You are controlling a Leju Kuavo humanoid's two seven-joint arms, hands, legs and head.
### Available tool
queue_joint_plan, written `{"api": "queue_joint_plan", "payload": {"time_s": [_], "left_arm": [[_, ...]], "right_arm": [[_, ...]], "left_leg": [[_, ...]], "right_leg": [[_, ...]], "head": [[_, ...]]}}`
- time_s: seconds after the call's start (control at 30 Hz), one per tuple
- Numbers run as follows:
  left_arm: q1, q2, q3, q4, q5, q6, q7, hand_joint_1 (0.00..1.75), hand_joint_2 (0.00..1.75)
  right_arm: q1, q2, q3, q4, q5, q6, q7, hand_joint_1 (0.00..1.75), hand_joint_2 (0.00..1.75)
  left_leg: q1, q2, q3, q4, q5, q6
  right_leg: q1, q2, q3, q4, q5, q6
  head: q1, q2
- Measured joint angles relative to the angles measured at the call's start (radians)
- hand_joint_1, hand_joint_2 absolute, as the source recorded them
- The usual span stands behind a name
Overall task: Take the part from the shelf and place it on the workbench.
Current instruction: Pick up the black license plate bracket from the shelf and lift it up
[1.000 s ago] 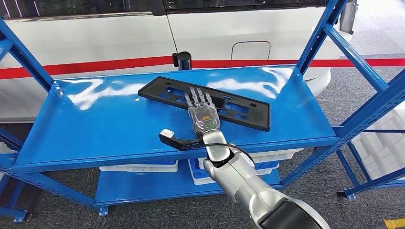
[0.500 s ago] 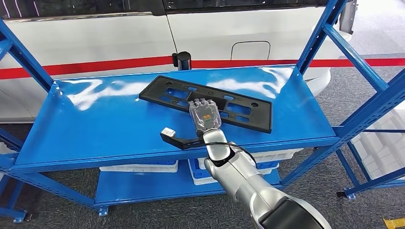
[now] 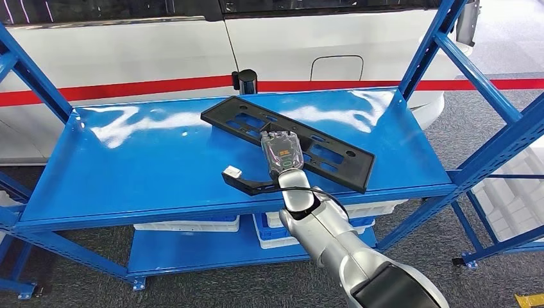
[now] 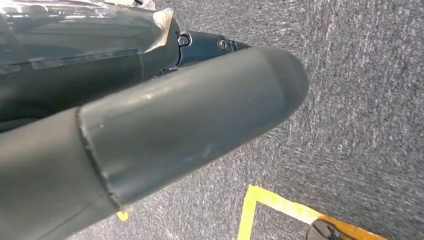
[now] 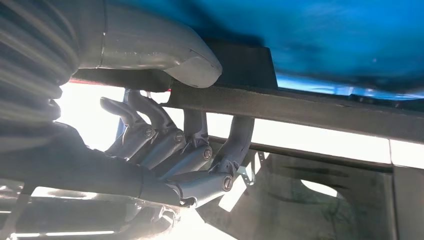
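Observation:
The part (image 3: 238, 119) is a long flat black panel with several cutouts, lying slantwise over the blue shelf deck (image 3: 128, 167). My right hand (image 3: 282, 153) grips it at the middle of its near long edge. In the right wrist view the thumb (image 5: 165, 55) presses one face of the part's edge (image 5: 310, 107) and the fingers (image 5: 200, 150) curl round the other. The part looks raised a little off the deck at its right end. My left hand (image 4: 150, 125) hangs over grey carpet; its thumb hides how the fingers lie.
Blue uprights (image 3: 428, 54) and diagonal braces frame the shelf on both sides. White bins (image 3: 186, 224) sit on the lower deck. A white vehicle with a red stripe (image 3: 128, 90) stands behind, with a black post (image 3: 244, 81) at the shelf's back edge. Yellow floor tape (image 4: 270, 205) marks the carpet.
My right hand's fingers went from lying flat on the part to curling round its near edge. The part has swung and shifted right, its right end now close to the shelf's front edge.

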Motion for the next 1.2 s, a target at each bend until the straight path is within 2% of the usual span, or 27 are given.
{"api": "queue_joint_plan", "payload": {"time_s": [0.4,0.63,0.87,1.2], "left_arm": [[0.004,0.003,0.017,0.0,0.001,0.015,-0.013,0.0,0.0],[0.013,0.012,0.023,0.0,-0.01,-0.002,-0.035,0.0,0.0],[0.013,0.013,0.024,0.0,-0.021,0.006,-0.018,0.0,0.0],[0.012,0.002,0.034,0.0,-0.018,0.051,-0.013,0.0,0.0]], "right_arm": [[-0.015,-0.005,-0.014,0.015,0.007,-0.014,0.002,1.75,1.75],[-0.016,-0.046,-0.011,0.03,0.007,-0.073,0.037,1.75,1.75],[-0.016,-0.089,0.046,0.031,0.007,-0.158,0.094,1.75,1.75],[-0.036,-0.112,0.113,0.001,0.007,-0.239,0.109,1.75,1.75]], "left_leg": [[0.0,0.0,0.0,0.0,0.0,0.0],[0.0,0.0,0.0,0.0,0.0,0.0],[0.0,0.0,0.0,0.0,0.0,0.0],[0.0,0.0,0.0,0.0,0.0,0.0]], "right_leg": [[0.0,0.0,0.0,0.0,0.0,0.0],[0.0,0.0,0.0,0.0,0.0,0.0],[0.0,0.0,0.0,0.0,0.0,0.0],[0.0,0.0,0.0,0.0,0.0,0.0]], "head": [[0.0,0.0],[0.0,0.0],[0.0,0.0],[0.0,0.0]]}}
